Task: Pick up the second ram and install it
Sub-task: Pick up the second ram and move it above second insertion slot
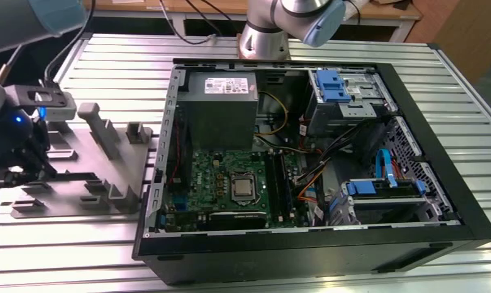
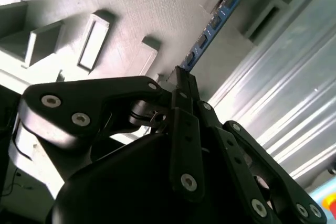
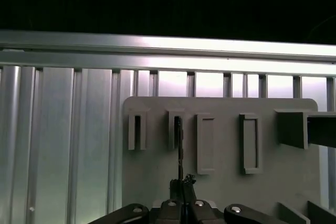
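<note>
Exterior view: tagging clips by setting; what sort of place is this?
Probably a robotics assembly workbench: an open desktop case lies on a slatted metal table beside a grey holder plate.

My arm (image 1: 266, 30) is silver-grey tube with pale blue joint caps — its base sits just beside the computer case (image 1: 294, 256). The gripper (image 2: 181, 80) is matte black linkage bars, dotted with silver screws.

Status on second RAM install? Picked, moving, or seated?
Done: the hand is at the grey holder plate and shut on one end of the second ram. In hand: the lift; the stick's far end looks clear above its holder slot, lifted out. Left: carrying it to the motherboard in the open case and seating it; nothing of that shows yet.
</note>
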{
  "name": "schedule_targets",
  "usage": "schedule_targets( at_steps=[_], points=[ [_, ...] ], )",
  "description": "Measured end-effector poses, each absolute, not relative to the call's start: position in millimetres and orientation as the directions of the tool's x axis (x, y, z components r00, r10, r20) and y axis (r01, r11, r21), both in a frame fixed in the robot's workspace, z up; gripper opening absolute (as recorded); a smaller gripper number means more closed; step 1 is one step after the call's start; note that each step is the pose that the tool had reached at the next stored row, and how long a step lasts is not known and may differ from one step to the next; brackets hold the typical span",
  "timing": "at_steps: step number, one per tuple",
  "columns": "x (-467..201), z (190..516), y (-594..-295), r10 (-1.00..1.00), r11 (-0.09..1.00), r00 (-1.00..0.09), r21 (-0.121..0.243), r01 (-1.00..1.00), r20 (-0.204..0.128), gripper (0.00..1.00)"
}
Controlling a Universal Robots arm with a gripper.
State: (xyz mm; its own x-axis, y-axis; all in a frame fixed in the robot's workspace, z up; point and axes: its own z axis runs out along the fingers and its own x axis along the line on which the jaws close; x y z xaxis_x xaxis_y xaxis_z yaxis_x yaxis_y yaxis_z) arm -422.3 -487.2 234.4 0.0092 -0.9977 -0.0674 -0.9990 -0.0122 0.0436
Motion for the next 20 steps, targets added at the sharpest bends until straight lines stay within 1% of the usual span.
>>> schedule_targets(
  at_steps=[20],
  points=[
    [-422.3,324.5,-486.3,-0.998,-0.012,0.009,0.044,-0.999,-0.067,0.11]
  ],
)
